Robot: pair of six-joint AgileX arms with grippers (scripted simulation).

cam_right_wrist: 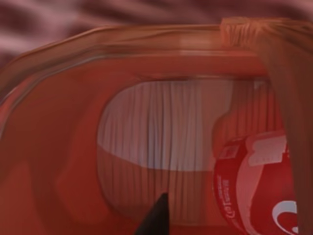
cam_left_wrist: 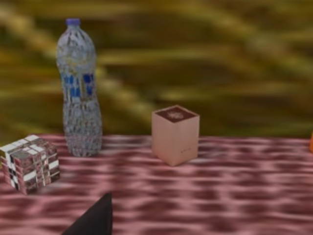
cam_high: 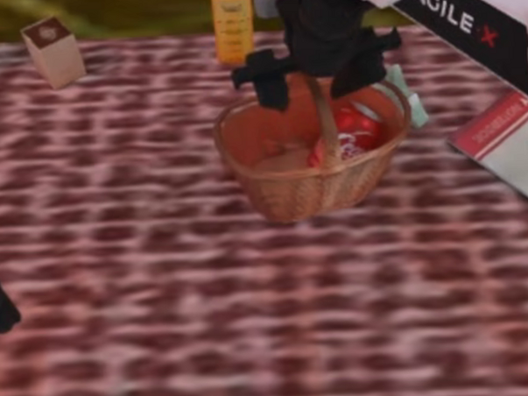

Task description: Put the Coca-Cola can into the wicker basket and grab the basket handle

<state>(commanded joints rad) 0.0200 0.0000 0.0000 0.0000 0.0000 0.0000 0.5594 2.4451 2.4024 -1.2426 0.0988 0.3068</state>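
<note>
One red Coca-Cola can (cam_high: 356,131) inside wicker basket (cam_high: 286,193), right hand (cam_high: 316,77) above, grip unclear.

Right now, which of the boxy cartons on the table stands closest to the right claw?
The orange-yellow carton, upright just behind the wicker basket where the right claw hovers. The pale pink carton stands far off at the table's left.

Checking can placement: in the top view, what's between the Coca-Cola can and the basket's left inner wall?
Top view: the basket handle crosses over the Coca-Cola can; left of the can only bare reddish floor up to the wicker basket wall.
</note>
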